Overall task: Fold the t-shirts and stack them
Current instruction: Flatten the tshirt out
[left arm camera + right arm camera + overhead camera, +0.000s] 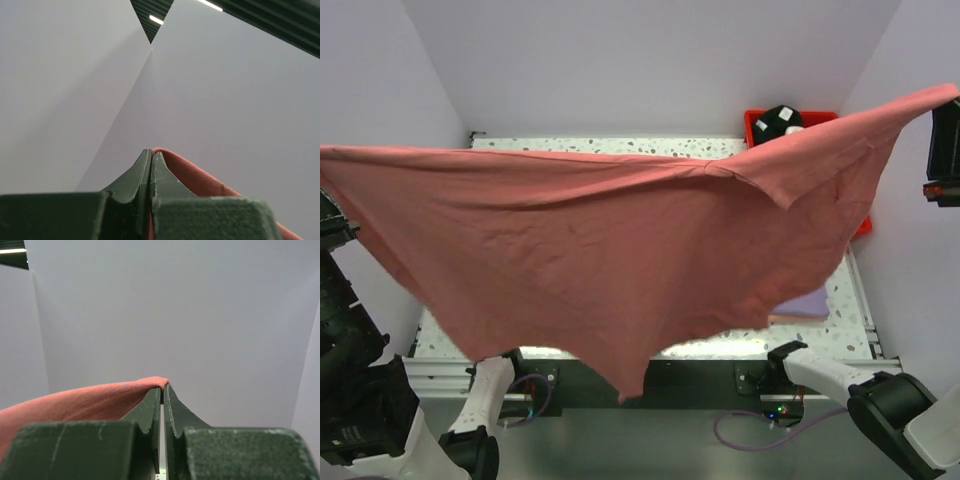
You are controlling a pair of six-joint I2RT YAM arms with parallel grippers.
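The dusty red t-shirt [610, 240] hangs spread wide in the air above the table, held at two corners. My left gripper [151, 152] is shut on its left corner, red cloth [200, 180] showing beside the fingertips; in the top view that corner is at the far left edge. My right gripper [163, 387] is shut on the right corner, cloth [90, 400] draping to the left; in the top view this gripper [942, 130] is at the upper right. A folded lavender t-shirt [808, 303] lies on the table at the right, mostly hidden by the red one.
A red plastic tray [756, 122] with a black and white item stands at the back right. The speckled table [600, 146] shows at the back and front edges. White walls enclose the left, back and right sides.
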